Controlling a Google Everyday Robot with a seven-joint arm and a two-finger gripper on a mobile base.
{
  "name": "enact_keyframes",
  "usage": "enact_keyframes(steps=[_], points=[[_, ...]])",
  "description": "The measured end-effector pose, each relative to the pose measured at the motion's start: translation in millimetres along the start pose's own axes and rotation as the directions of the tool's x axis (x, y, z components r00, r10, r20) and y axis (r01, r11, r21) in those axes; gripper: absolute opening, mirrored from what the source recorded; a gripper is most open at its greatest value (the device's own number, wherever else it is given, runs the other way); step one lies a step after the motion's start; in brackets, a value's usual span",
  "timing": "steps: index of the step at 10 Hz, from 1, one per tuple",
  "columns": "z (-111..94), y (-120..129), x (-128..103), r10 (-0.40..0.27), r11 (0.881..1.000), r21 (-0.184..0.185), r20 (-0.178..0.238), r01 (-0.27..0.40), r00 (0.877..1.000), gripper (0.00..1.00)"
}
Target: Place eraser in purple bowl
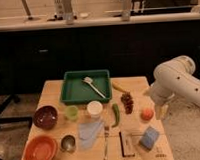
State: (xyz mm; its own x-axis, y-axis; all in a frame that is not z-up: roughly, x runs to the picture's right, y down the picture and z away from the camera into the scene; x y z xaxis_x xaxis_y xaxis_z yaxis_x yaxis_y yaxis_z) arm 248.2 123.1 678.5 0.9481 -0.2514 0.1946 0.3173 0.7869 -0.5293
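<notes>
You've got the long dark eraser block point(127, 143) at the front of the wooden table point(51, 91), well apart from the round dark-purple bowl point(45, 117) at left; gripper point(161, 111) hangs by the right edge (grip state: open)

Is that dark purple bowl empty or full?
Empty: the purple bowl shows only bare inside. The eraser lies on the table; the gripper hangs beside the table's right edge.
</notes>
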Motion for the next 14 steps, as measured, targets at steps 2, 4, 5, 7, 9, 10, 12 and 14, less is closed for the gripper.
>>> enact_keyframes(steps=[2, 4, 5, 7, 9, 10, 12, 14], points=[[5, 4, -16, -0.137, 0.990, -0.028, 0.030, 0.138, 0.990, 0.80], [10, 8, -26, -0.241, 0.969, -0.046, 0.070, 0.244, 0.968, 0.80], [12, 11, -31, -0.307, 0.949, -0.048, 0.095, 0.312, 0.947, 0.80], [14, 13, -38, -0.378, 0.922, -0.043, 0.114, 0.385, 0.919, 0.80], [13, 13, -38, -0.381, 0.921, -0.043, 0.113, 0.388, 0.918, 0.80], [13, 13, -38, -0.382, 0.921, -0.042, 0.113, 0.388, 0.917, 0.80], [14, 13, -38, -0.389, 0.917, -0.039, 0.118, 0.396, 0.914, 0.80], [16, 16, -49, -0.490, 0.866, -0.030, 0.142, 0.498, 0.860, 0.80]])
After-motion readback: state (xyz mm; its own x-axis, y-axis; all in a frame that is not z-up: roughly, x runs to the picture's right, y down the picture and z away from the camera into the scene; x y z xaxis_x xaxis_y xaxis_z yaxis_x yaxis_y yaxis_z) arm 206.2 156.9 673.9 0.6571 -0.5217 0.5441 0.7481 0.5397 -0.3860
